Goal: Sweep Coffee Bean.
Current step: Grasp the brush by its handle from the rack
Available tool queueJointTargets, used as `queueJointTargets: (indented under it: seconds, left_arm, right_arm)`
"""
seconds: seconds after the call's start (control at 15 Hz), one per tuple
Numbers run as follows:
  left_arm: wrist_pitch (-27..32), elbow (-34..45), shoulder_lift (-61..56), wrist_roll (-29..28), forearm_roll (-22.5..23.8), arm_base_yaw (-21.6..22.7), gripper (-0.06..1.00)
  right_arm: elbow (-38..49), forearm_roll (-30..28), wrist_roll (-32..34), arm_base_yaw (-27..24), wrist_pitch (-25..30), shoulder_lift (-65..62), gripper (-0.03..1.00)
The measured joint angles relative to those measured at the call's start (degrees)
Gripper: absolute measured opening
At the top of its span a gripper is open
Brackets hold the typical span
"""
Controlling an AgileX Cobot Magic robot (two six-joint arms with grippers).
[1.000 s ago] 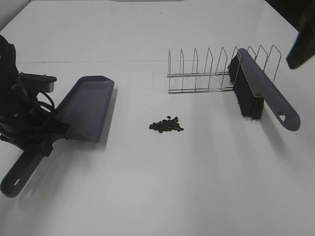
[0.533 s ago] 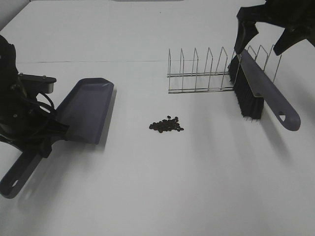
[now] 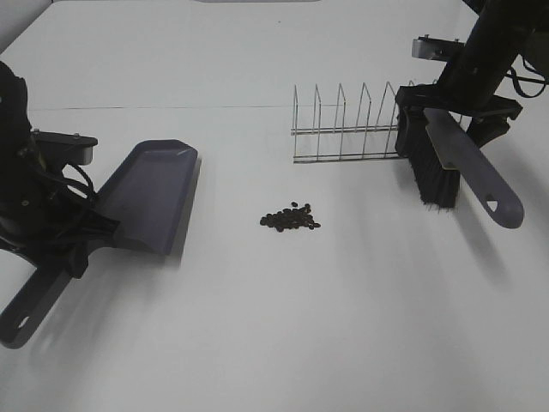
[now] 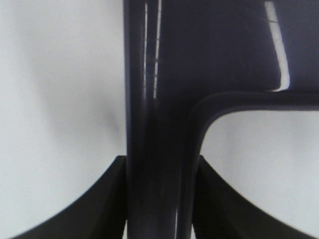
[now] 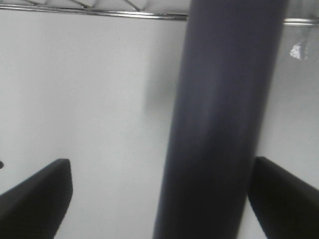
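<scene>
A small heap of dark coffee beans (image 3: 290,218) lies on the white table near the middle. My left gripper (image 3: 75,245) is shut on the handle of the purple-grey dustpan (image 3: 146,196), whose pan is tilted with its mouth toward the beans; the left wrist view shows the handle (image 4: 157,149) squeezed between both fingers. The brush (image 3: 450,159), purple-grey with black bristles, leans in the wire rack. My right gripper (image 3: 455,107) is open and straddles the brush's back; the right wrist view shows the handle (image 5: 219,124) between wide-apart fingers (image 5: 35,194), not touching.
A wire dish rack (image 3: 360,129) stands at the back right, holding the brush at its right end. The table's back edge runs behind it. Bare white table lies between the dustpan, the beans and the brush.
My right arm has come down from the top right corner onto the brush, its open fingers now astride it. The left gripper has kept the dustpan almost still.
</scene>
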Motion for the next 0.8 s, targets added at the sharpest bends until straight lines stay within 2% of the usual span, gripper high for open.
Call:
queueJointTargets:
  seconds: [0.53, 0.8]
  left_arm:
    - [0.2, 0.0, 0.0, 0.0, 0.0, 0.0, 0.31]
    - [1.1, 0.0, 0.0, 0.0, 0.0, 0.0, 0.31]
  right_arm:
    - [0.0, 0.2, 0.1, 0.0, 0.0, 1.0, 0.79]
    - [0.3, -2.5, 1.9, 0.0, 0.0, 1.0, 0.55]
